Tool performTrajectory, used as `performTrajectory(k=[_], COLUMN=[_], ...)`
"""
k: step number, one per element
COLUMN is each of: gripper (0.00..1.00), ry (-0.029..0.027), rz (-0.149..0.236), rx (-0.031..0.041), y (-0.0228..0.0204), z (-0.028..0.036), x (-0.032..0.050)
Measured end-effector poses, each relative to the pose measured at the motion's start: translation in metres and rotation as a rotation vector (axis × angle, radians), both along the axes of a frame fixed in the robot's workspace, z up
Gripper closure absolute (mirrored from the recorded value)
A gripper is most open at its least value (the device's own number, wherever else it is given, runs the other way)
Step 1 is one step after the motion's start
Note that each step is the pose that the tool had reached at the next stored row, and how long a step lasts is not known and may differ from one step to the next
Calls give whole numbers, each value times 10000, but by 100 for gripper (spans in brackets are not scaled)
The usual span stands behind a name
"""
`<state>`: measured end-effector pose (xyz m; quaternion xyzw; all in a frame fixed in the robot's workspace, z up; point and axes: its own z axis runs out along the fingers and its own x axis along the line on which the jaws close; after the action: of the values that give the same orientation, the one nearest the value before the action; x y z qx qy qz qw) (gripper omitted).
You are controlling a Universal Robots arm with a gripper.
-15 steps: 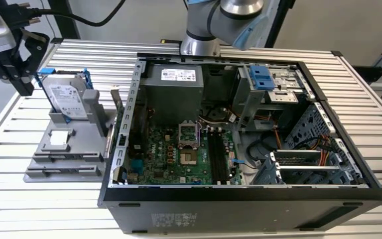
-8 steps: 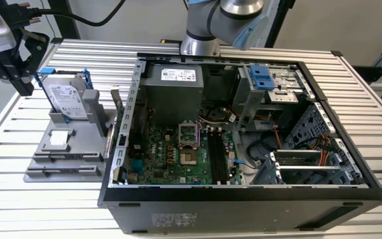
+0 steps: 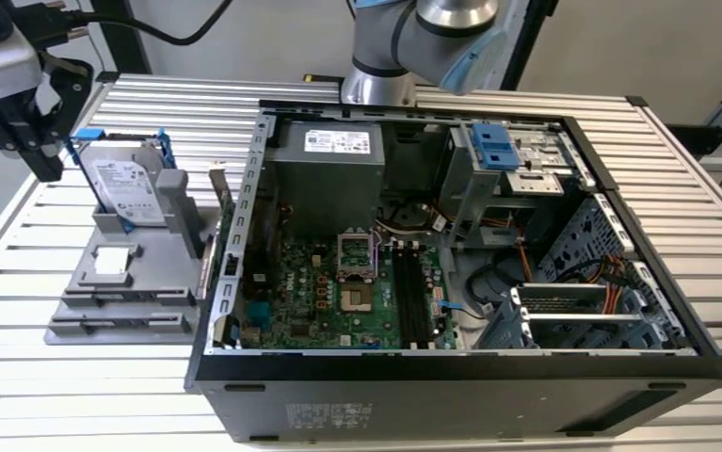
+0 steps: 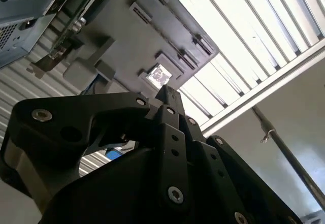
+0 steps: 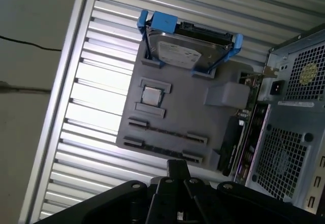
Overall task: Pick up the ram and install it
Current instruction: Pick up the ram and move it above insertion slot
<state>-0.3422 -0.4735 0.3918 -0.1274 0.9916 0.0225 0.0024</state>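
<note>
Gripper (image 3: 47, 168) hangs beside tray (image 3: 120, 325) edge

A slatted metal table (image 3: 694, 188) bears two things. A gray parts holder (image 3: 116, 306) lies toward the exterior view's left, an open computer case (image 3: 461, 400) just beside it

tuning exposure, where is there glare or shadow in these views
Second wrist view: the table blows out white beyond the holder. First wrist view: glare on the table beside the holder, away from the case. Exterior view: even light, with the case interior shadowed toward the exterior view's right.
</note>
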Motion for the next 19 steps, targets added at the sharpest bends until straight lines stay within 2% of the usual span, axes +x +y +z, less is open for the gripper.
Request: performTrajectory(k=[19], gripper=[100], ry=[-1], rz=[1859], rx=[1], y=[0], z=[0], x=[0])
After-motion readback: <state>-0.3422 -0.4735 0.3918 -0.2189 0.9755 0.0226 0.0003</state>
